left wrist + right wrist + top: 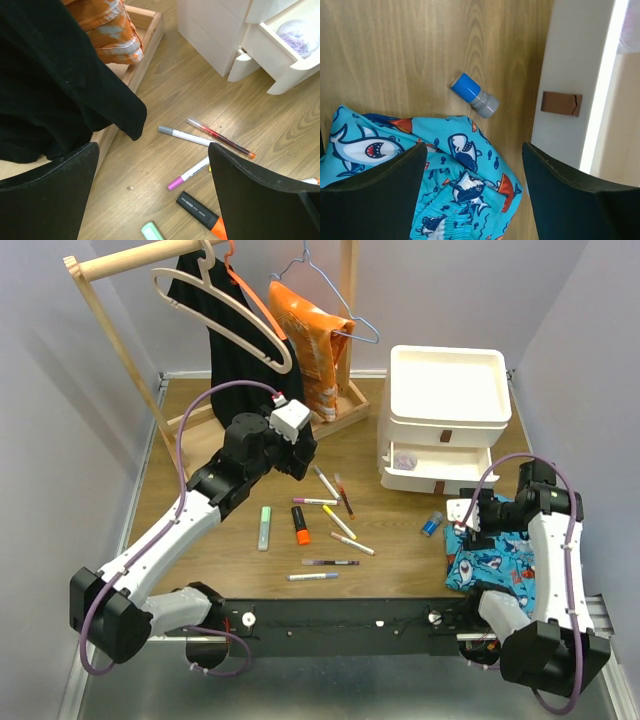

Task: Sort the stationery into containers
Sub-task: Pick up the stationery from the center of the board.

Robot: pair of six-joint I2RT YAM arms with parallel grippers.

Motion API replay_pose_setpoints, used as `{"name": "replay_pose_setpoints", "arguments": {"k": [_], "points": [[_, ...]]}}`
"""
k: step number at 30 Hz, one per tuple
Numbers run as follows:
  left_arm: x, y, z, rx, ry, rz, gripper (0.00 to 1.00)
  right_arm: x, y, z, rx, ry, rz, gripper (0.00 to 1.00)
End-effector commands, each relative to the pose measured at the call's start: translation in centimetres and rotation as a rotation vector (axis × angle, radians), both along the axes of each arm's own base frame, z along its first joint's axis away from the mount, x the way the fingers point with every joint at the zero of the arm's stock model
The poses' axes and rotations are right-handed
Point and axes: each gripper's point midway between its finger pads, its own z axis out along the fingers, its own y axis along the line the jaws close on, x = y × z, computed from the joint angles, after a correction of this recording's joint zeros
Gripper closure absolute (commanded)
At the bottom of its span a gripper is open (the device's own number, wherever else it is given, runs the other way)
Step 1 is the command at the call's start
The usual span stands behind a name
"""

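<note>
So far: we judged the sorting barely begun; only the small clear pot (296, 36) lay in the open drawer (415, 458) of the drawer unit (440, 430).
Left to do: about seven pens (339, 522), a green highlighter (264, 528) and an orange highlighter (300, 525) lay loose on the table (400, 560), left of the unit and nearer us. A blue-capped piece (475, 95) sat just in front of the unit.
Left gripper (154, 150): fingers were spread wide with nothing between them, and it hovered left of the unit, above the farthest pens.
Right gripper (474, 147): it was likewise spread and empty, in front of the unit, over the shark cloth (380, 135) and near the blue-capped piece.
Hard to tell: a black garment (50, 75) blocked much of the left wrist view. We could not see into the unit's shut drawers, nor whether the cloth covered any item.
</note>
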Motion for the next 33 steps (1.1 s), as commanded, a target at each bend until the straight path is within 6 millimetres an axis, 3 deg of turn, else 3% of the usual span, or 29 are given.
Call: {"name": "replay_pose_setpoints", "arguments": {"k": [1, 4, 6, 7, 8, 10, 13, 16, 17, 19, 20, 22, 23, 25, 26, 28, 29, 30, 33], "points": [[-0.3, 1.3, 2.3, -0.038, -0.065, 0.025, 0.01, 0.9, 0.4, 1.4, -0.091, -0.071, 0.207, 0.19], [-0.5, 1.7, 2.0, -0.026, -0.063, 0.025, 0.01, 3.3, 0.5, 4.0, 0.02, -0.011, 0.054, 0.24], [-0.5, 1.7, 1.8, -0.016, -0.068, 0.021, 0.01, 6.4, 0.9, 8.6, 0.107, -0.101, -0.028, 0.23], [-0.4, 1.7, 1.6, -0.012, -0.067, 0.02, 0.01, 7.4, 1.0, 9.6, 0.193, -0.031, -0.15, 0.22], [-0.4, 1.7, 1.3, -0.009, -0.064, 0.018, 0.01, 9.3, 1.0, 12.9, 0.223, -0.105, -0.181, 0.21], [-0.3, 1.5, 0.9, -0.004, -0.062, 0.012, 0.01, 10.8, 1.5, 13.9, 0.321, -0.002, -0.295, 0.21], [-0.1, 1.3, 0.7, -0.003, -0.065, 0.002, 0.01, 13.2, 2.2, 18.0, 0.43, 0.022, -0.403, 0.22], [0.0, 1.3, 0.5, -0.001, -0.064, 0.005, 0.01, 14.8, 4.1, 19.6, 0.492, 0.081, -0.472, 0.22], [0.0, 1.3, 0.5, -0.001, -0.064, 0.006, 0.01, 16.2, 5.6, 20.1, 0.513, 0.064, -0.471, 0.22], [0.0, 1.3, 0.3, 0.004, -0.063, 0.006, 0.01, 17.7, 6.2, 21.2, 0.54, 0.07, -0.538, 0.22], [0.0, 1.3, 0.3, 0.007, -0.064, 0.005, 0.01, 17.4, 8.2, 21.2, 0.528, 0.093, -0.488, 0.23], [0.0, 1.5, 0.2, 0.009, -0.066, 0.007, 0.01, 17.4, 10.2, 19.3, 0.403, 0.065, -0.368, 0.24], [-0.1, 1.6, 0.3, 0.009, -0.07, 0.009, 0.01, 15.4, 12.8, 17.3, 0.327, 0.111, -0.274, 0.24], [-0.2, 1.8, -0.2, 0.008, -0.061, 0.013, 0.01, 13.9, 13.9, 14.9, 0.19, 0.081, -0.162, 0.24], [-0.3, 2.0, -0.1, 0.003, -0.064, 0.017, 0.01, 11.6, 15.5, 12.5, 0.126, 0.133, -0.074, 0.24], [-0.6, 2.3, -0.7, 0.002, -0.05, 0.019, 0.01, 9.7, 16.3, 9.8, -0.02, 0.108, 0.062, 0.25], [-0.7, 2.5, -0.6, -0.004, -0.053, 0.022, 0.01, 7.6, 17.5, 8.5, -0.081, 0.118, 0.159, 0.26], [-0.8, 2.7, -0.7, -0.005, -0.048, 0.026, 0.01, 6.4, 16.9, 5.8, -0.166, 0.146, 0.203, 0.26], [-0.9, 3.9, -1.0, 0.001, -0.046, 0.051, 0.01, 3.4, 16.8, 2.7, -0.265, 0.145, 0.352, 0.27]]}}
